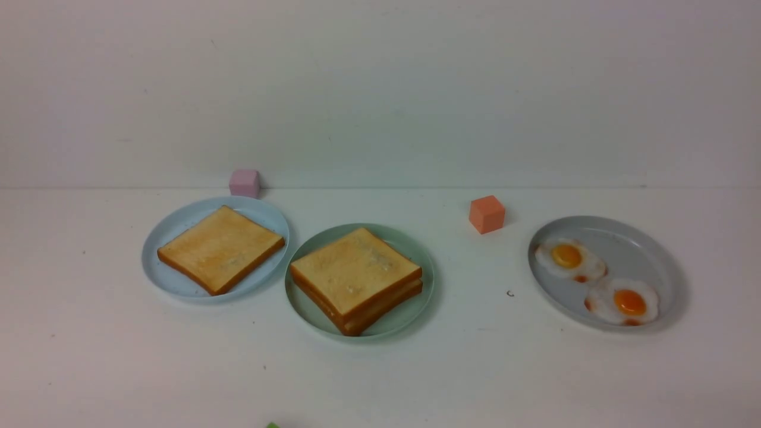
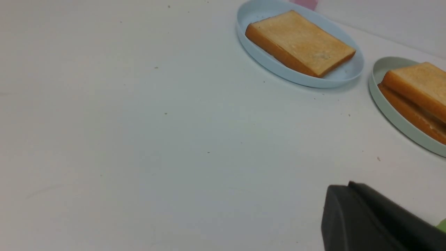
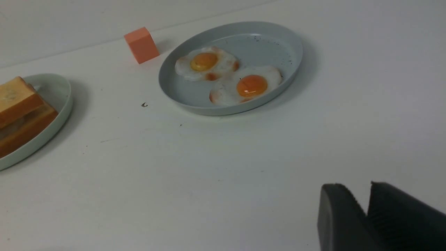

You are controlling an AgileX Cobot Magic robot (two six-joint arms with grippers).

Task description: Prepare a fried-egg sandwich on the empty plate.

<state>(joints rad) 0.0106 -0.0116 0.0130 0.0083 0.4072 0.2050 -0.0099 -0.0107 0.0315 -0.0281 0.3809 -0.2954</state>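
Left fingers [image 2: 352, 209] closed, empty; right fingers [image 3: 339, 212] slightly parted, empty. 2-slice sandwich [image 1: 355, 279] sits mid-table on mint plate [image 1: 416, 249], between both withdrawn arms, egg filling unseen.

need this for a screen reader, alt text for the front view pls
Two stacked toast slices sit on a mint-green plate at centre. Left, a pale blue plate holds one toast slice; right, a grey plate holds two fried eggs.
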